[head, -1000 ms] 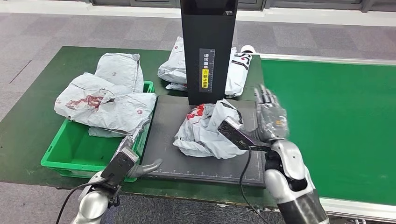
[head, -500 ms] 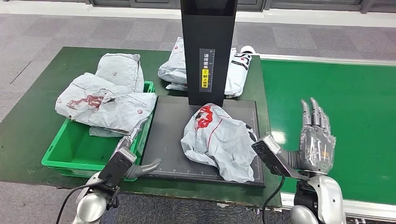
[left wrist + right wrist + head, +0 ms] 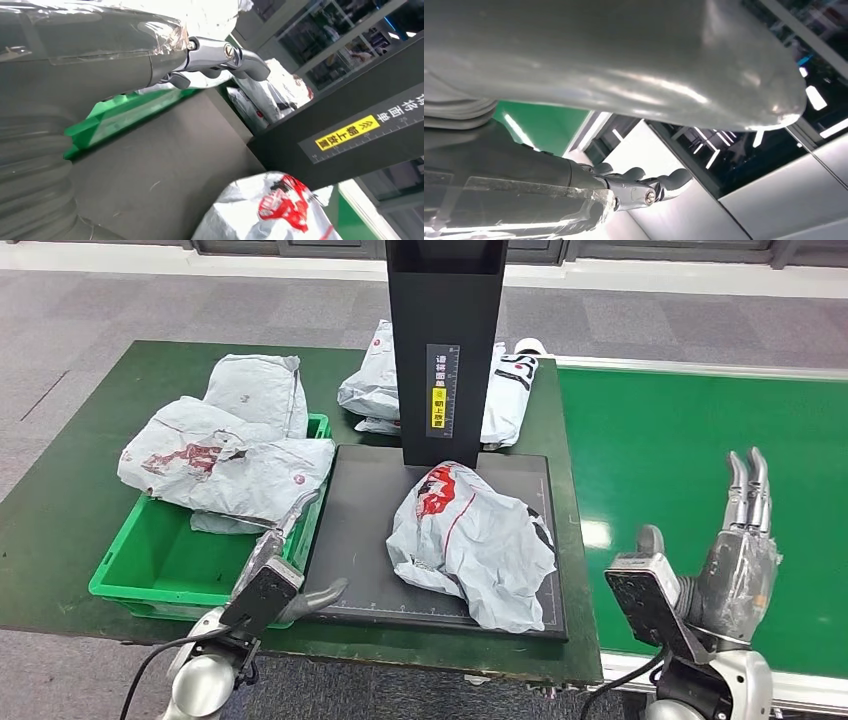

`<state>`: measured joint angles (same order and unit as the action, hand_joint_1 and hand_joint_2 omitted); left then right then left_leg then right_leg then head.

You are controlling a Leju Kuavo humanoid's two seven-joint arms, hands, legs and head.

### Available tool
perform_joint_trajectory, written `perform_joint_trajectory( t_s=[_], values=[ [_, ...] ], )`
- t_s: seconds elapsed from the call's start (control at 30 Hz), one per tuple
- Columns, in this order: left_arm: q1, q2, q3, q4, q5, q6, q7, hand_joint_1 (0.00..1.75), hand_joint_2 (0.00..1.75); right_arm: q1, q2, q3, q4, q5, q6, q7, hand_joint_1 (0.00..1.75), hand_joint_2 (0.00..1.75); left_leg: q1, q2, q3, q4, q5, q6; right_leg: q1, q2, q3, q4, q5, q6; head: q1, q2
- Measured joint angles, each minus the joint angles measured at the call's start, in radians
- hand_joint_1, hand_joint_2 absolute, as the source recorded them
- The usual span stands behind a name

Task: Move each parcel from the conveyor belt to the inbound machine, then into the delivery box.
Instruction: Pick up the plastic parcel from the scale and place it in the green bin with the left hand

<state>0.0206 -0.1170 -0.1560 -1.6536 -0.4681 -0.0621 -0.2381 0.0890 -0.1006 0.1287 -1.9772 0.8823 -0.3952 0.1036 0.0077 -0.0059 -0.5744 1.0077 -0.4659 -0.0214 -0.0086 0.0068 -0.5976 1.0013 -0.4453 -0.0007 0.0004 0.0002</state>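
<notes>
While grey parcels heap over the green delivery box, the left hand rests empty, fingers straight, at the inbound machine plate's corner. One parcel lies on that plate. Over the conveyor belt, the right hand holds nothing, fingers extended together.

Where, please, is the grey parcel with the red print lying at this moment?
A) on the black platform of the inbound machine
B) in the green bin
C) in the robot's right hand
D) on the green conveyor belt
A: the parcel lies on the black platform at the foot of the machine's column, while the right hand is raised with fingers together over the conveyor belt, holding nothing.
</notes>
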Motion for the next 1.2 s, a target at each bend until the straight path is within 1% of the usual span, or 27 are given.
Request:
perform_joint_trajectory(
  t_s=[0.03, 0.07, 0.13, 0.2, 0.23, 0.3, 0.4, 0.5, 0.63, 0.73, 0.9, 0.93, 1.03, 1.07, 1.2],
  values=[
    [-0.003, 0.0, -0.007, 0.0, -0.043, 0.021, -0.004, 0.0, 1.75, 0.0, 0.006, -0.002, -0.002, -0.059, -0.001, -0.044, 0.0, 1.31, 0.0, 0.0, 0.0, 0.0, 0.0, 0.0, 0.0, 0.0, 0.0, 0.0, 0.0, 0.0, 0.0, 0.0],
    [-0.011, 0.001, -0.019, 0.001, -0.101, 0.05, -0.009, 0.0, 1.75, 0.001, 0.013, -0.005, -0.003, -0.151, 0.007, -0.103, 0.0, 1.75, 0.0, 0.0, 0.0, 0.0, 0.0, 0.0, 0.0, 0.0, 0.0, 0.0, 0.0, 0.0, 0.0, 0.0],
    [-0.04, 0.006, -0.063, 0.006, -0.257, 0.118, -0.018, 0.0, 1.75, 0.001, 0.036, -0.015, -0.006, -0.406, 0.062, -0.232, 0.0, 1.75, 0.0, -0.001, 0.0, 0.0, 0.0, 0.0, 0.0, -0.001, 0.0, 0.0, 0.0, 0.0, 0.0, 0.0],
    [-0.087, 0.014, -0.127, 0.018, -0.407, 0.167, -0.013, 0.0, 1.75, 0.002, 0.061, -0.025, -0.004, -0.633, 0.147, -0.309, 0.0, 1.75, 0.0, -0.001, 0.0, 0.0, 0.0, 0.0, 0.0, -0.002, 0.001, 0.0, 0.0, 0.0, 0.0, 0.0],
    [-0.114, 0.018, -0.162, 0.028, -0.467, 0.178, -0.007, 0.0, 1.75, 0.002, 0.074, -0.029, -0.001, -0.707, 0.191, -0.329, 0.0, 1.75, 0.0, -0.001, 0.0, 0.0, 0.001, 0.0, 0.0, -0.002, 0.001, 0.0, 0.0, 0.0, 0.0, 0.0],
    [-0.173, 0.025, -0.236, 0.057, -0.551, 0.185, 0.008, 0.0, 1.75, 0.002, 0.099, -0.034, 0.015, -0.8, 0.265, -0.351, 0.0, 1.75, 0.0, -0.001, 0.0, 0.0, 0.001, 0.001, 0.0, -0.002, 0.001, 0.0, 0.0, 0.0, 0.0, 0.0],
    [-0.266, 0.034, -0.349, 0.129, -0.605, 0.174, 0.018, 0.0, 1.75, 0.001, 0.13, -0.039, 0.046, -0.854, 0.313, -0.359, 0.0, 1.75, 0.0, -0.001, 0.0, 0.0, 0.001, 0.001, -0.001, -0.002, 0.001, 0.0, 0.001, 0.001, 0.0, 0.0],
    [-0.341, 0.039, -0.445, 0.214, -0.633, 0.155, 0.025, 0.0, 1.75, 0.008, 0.157, -0.052, 0.06, -0.865, 0.324, -0.361, 0.0, 1.75, 0.0, -0.001, 0.001, 0.0, 0.001, 0.001, -0.002, -0.002, 0.001, 0.0, 0.001, 0.001, 0.0, 0.0],
    [-0.42, 0.046, -0.555, 0.347, -0.646, 0.144, 0.029, 0.0, 1.75, 0.037, 0.188, -0.083, 0.062, -0.881, 0.335, -0.375, 0.0, 1.75, 0.0, -0.001, 0.001, 0.0, 0.001, 0.001, -0.002, -0.001, 0.001, 0.0, 0.001, 0.001, 0.0, 0.0],
    [-0.459, 0.052, -0.608, 0.424, -0.645, 0.144, 0.024, 0.0, 1.75, 0.052, 0.204, -0.101, 0.062, -0.889, 0.343, -0.379, 0.0, 1.75, 0.0, -0.001, 0.001, 0.0, 0.001, 0.001, -0.002, 0.0, 0.001, 0.0, 0.001, 0.001, 0.0, 0.0],
    [-0.502, 0.058, -0.657, 0.502, -0.642, 0.135, 0.019, 0.0, 1.75, 0.059, 0.222, -0.117, 0.063, -0.887, 0.356, -0.381, 0.0, 1.75, 0.0, -0.001, 0.001, 0.0, 0.001, 0.001, -0.002, 0.0, 0.001, 0.0, 0.001, 0.001, 0.0, 0.0],
    [-0.511, 0.059, -0.666, 0.518, -0.641, 0.13, 0.017, 0.2, 1.75, 0.059, 0.226, -0.119, 0.063, -0.884, 0.359, -0.38, 0.0, 1.75, 0.0, -0.001, 0.001, 0.0, 0.001, 0.001, -0.002, 0.0, 0.001, 0.0, 0.001, 0.001, 0.0, 0.0],
    [-0.536, 0.058, -0.693, 0.568, -0.634, 0.108, 0.008, 1.51, 1.75, 0.058, 0.238, -0.12, 0.064, -0.876, 0.371, -0.378, 0.0, 1.75, 0.0, -0.001, 0.001, 0.0, 0.001, 0.001, -0.002, 0.0, 0.001, 0.0, 0.001, 0.001, 0.0, 0.0],
    [-0.544, 0.056, -0.702, 0.587, -0.63, 0.101, 0.002, 1.75, 1.75, 0.056, 0.243, -0.121, 0.064, -0.874, 0.374, -0.377, 0.0, 1.75, 0.0, -0.001, 0.001, 0.0, 0.001, 0.001, -0.002, 0.0, 0.001, 0.0, 0.001, 0.001, 0.0, 0.0],
    [-0.569, 0.044, -0.736, 0.662, -0.624, 0.093, -0.014, 1.75, 1.75, 0.05, 0.258, -0.122, 0.068, -0.871, 0.379, -0.374, 0.0, 1.75, 0.0, -0.001, 0.001, 0.0, 0.001, 0.001, -0.002, 0.0, 0.001, 0.0, 0.001, 0.001, 0.0, 0.0]
  ],
)
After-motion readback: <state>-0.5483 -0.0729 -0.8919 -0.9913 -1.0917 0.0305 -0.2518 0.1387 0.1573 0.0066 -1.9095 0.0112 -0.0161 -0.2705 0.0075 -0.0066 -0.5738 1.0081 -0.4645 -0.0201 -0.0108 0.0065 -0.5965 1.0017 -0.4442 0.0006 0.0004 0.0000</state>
